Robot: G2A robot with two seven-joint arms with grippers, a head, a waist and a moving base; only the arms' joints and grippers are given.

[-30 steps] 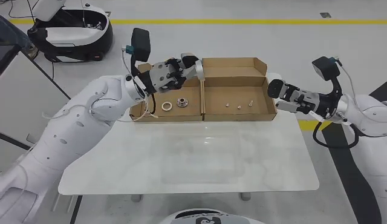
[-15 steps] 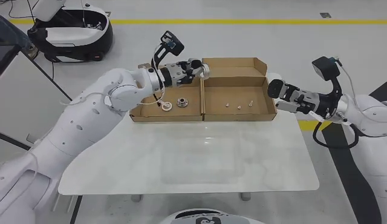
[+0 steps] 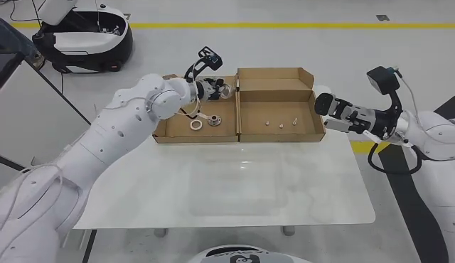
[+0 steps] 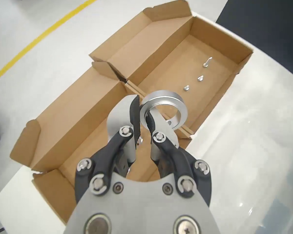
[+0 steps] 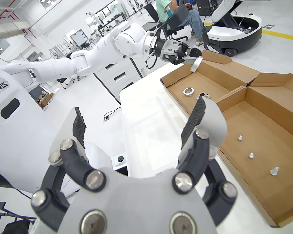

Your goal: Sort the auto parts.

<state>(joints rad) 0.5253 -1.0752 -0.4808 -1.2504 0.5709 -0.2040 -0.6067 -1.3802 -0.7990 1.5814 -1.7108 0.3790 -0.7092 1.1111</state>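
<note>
The tabletop (image 3: 227, 185) carries two open cardboard boxes side by side. The left box (image 3: 195, 139) holds a loose ring (image 3: 193, 125) and a flanged hub (image 3: 213, 120); the right box (image 3: 281, 138) holds three small fasteners (image 3: 281, 124). Larger parts evidently go left. The right end effector (image 5: 139, 108) hovers just right of the right box, fingers apart. Farther off, the left end effector (image 4: 141, 110) is clamped on a metal ring (image 4: 162, 94) above the left box, not yet ready for release.

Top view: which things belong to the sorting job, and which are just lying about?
Job: left gripper, held ring, loose ring, hub, screws, left box, right box, right gripper.
Lying about: parked robot, cabinet.
</note>
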